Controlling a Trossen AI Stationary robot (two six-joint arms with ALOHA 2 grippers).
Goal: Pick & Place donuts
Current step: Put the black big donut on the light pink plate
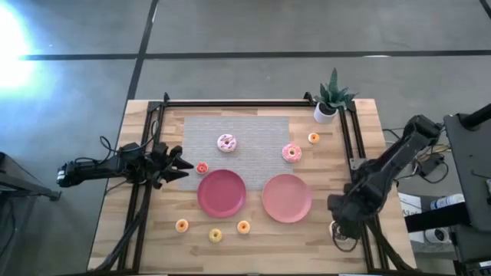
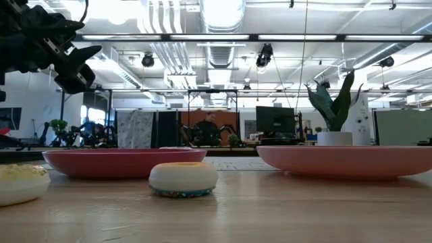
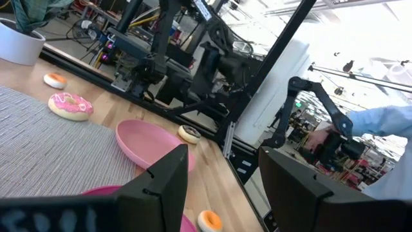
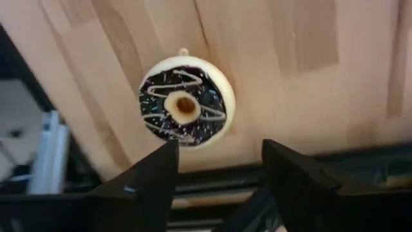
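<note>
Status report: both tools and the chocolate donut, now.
Right tool open, over the table's right front edge. Chocolate donut flat on the wood beneath it, not held. Left tool open, idle by the mini red donut. Nothing in the way.

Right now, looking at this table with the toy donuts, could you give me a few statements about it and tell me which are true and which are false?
1. Both pink plates have no donut on them. True.
2. The right gripper is clamped on the chocolate donut. False: its fingers are apart and the donut lies on the wood beyond them.
3. The potted plant stands at a far corner. True.
4. The white-pink sprinkled donut sits on a plate. False: it lies on the grey mat.
</note>
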